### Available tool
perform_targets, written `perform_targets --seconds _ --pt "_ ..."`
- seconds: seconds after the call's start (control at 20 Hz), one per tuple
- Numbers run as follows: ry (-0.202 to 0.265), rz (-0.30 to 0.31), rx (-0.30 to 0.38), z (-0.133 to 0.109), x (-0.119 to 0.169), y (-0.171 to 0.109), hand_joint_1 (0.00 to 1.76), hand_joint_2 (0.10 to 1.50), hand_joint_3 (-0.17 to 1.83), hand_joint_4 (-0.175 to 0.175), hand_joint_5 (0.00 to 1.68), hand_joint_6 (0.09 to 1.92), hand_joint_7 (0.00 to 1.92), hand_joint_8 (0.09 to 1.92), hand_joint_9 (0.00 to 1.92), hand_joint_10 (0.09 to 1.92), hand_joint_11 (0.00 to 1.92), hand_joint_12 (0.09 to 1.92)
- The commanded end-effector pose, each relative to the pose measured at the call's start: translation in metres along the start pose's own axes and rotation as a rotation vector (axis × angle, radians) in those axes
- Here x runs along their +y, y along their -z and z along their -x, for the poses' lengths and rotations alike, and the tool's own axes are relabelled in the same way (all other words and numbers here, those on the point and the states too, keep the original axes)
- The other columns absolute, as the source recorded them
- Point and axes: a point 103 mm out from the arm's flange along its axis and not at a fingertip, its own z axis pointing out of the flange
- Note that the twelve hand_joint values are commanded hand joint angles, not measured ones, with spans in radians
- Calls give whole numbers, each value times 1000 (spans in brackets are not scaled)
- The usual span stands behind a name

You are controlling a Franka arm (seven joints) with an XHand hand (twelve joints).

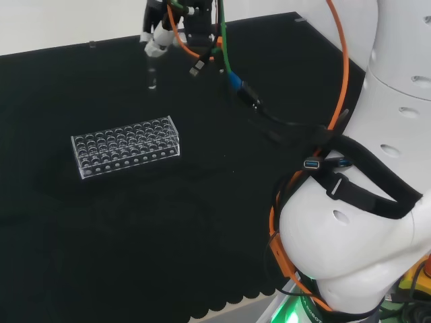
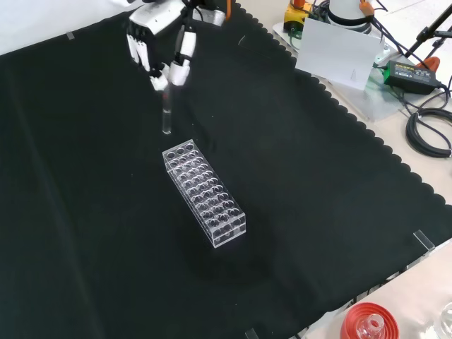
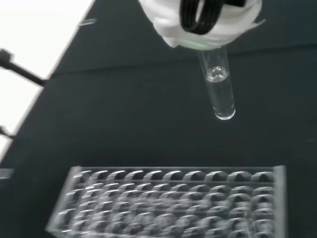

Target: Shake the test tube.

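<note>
The hand (image 2: 152, 35) hangs above the cloth at the top of the front view, its fingers pinching the upper end of a clear test tube (image 2: 167, 113) that points straight down. In the wrist view the test tube (image 3: 219, 87) holds a little clear liquid and its round bottom is free in the air. The clear plastic tube rack (image 2: 204, 192) stands on the cloth below and in front of the tube, apart from it. In the head view the hand (image 1: 158, 35) is at the top, with the tube (image 1: 152, 74) beyond the rack (image 1: 127, 146).
The arm's white links (image 1: 377, 168) and orange cables fill the head view's right. A red ribbed ring stand (image 2: 367, 323) lies off the cloth at the front view's bottom right. Papers and cables (image 2: 339, 49) lie at its top right.
</note>
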Motion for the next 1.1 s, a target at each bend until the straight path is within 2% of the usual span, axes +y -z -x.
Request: perform_targets --seconds 0.05,0.2,0.4,0.55,0.7,0.9,1.1 --pt "-70 33 -107 26 -3 13 1428 1030 -175 -175 1284 349 1413 633 1477 87 1200 918" --pt "-25 10 -86 14 -2 8 1427 1021 -152 -175 1281 331 1405 640 1477 87 1201 917" --pt "64 -24 -17 -14 2 -4 1428 1029 -174 -175 1285 346 1413 633 1477 87 1202 916" --pt "125 -31 26 -34 6 -8 1426 1011 -122 -175 1277 309 1396 648 1476 87 1200 916" --pt "167 -32 65 -48 9 -9 1427 1026 -165 -175 1284 337 1410 637 1476 87 1202 915" --pt "170 -36 67 -51 12 -12 1428 1029 -175 -175 1285 346 1413 634 1476 87 1202 914" --pt "101 -62 28 -30 12 -21 1427 1027 -168 -175 1285 340 1411 636 1476 87 1201 915"
